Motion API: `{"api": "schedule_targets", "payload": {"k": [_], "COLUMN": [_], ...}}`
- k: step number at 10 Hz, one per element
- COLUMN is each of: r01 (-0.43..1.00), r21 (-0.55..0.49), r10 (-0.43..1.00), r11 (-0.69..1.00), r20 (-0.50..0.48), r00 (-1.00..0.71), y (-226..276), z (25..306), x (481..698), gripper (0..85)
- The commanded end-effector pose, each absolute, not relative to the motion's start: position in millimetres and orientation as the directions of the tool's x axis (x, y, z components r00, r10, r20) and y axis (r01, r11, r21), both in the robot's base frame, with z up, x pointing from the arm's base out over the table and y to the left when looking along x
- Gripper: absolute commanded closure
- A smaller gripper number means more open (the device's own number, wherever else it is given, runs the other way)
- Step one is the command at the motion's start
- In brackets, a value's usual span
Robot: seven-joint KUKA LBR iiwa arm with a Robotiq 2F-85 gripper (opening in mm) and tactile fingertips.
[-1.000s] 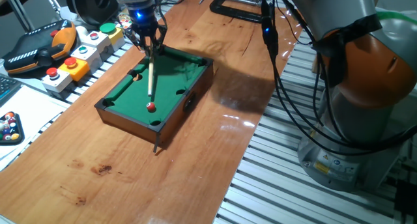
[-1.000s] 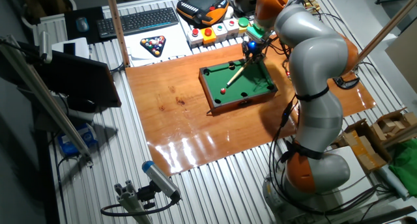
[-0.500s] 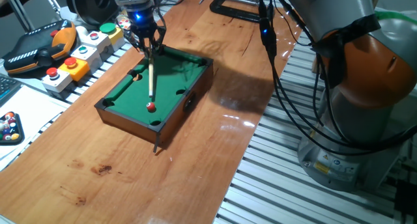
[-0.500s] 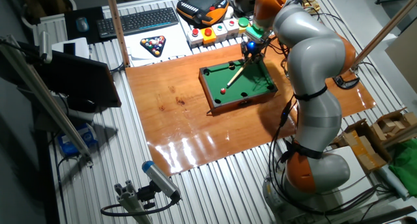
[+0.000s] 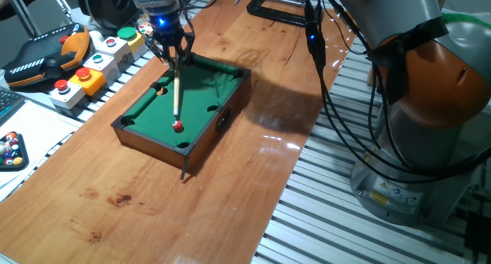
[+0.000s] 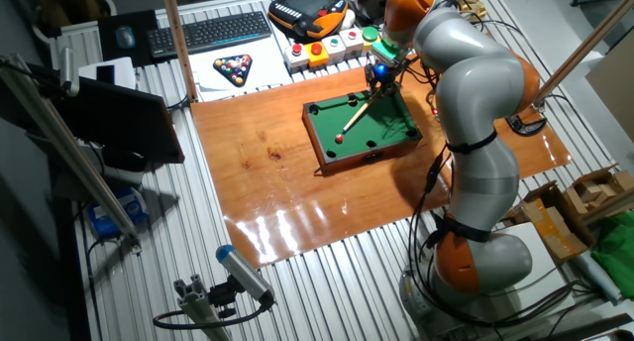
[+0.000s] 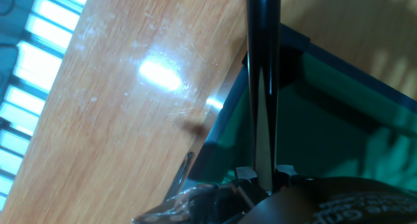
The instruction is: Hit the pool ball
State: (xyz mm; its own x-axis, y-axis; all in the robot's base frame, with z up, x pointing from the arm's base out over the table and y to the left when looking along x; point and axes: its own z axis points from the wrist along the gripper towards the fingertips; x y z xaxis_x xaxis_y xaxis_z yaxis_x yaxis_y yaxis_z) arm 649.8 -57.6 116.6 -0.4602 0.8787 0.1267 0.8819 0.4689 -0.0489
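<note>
The pool ball (image 5: 178, 127) is a tiny glossy red ball on the green felt of the miniature pool table (image 5: 201, 86); it also shows in the other fixed view (image 6: 339, 138). My gripper (image 5: 172, 53) is above the table's far end, shut on a small cue stick (image 5: 176, 91). The cue slants down along the felt and its tip lies just behind the ball. In the hand view the cue (image 7: 262, 81) runs up between the fingers (image 7: 285, 172); the ball is out of that view.
A box of coloured push buttons (image 5: 98, 61) and a teach pendant (image 5: 42, 57) stand left of the table. A black triangle rack of coloured balls (image 6: 234, 69) lies on white paper. A black clamp (image 5: 276, 14) sits at the board's far end. Cables (image 5: 326, 80) hang at the right.
The gripper has hardly moved. The red ball has not moved.
</note>
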Motion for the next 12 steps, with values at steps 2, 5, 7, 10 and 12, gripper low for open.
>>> {"api": "schedule_targets", "payload": {"k": [2, 5, 7, 10, 12], "r01": [0.881, 0.864, 0.86, 0.859, 0.856], "r21": [-0.051, -0.052, -0.05, -0.052, -0.056], "r10": [0.878, 0.861, 0.858, 0.857, 0.854], "r11": [0.47, 0.501, 0.507, 0.51, 0.514], "r20": [0.129, 0.126, 0.124, 0.122, 0.124], "r00": [-0.461, -0.492, -0.499, -0.501, -0.505], "y": [-55.9, -52.1, -49.9, -48.5, -48.1], "z": [117.1, 118.0, 117.9, 117.4, 117.6], "x": [649.3, 649.4, 650.6, 654.4, 655.0], "gripper": [84.3, 84.3, 84.3, 84.3, 84.3]}}
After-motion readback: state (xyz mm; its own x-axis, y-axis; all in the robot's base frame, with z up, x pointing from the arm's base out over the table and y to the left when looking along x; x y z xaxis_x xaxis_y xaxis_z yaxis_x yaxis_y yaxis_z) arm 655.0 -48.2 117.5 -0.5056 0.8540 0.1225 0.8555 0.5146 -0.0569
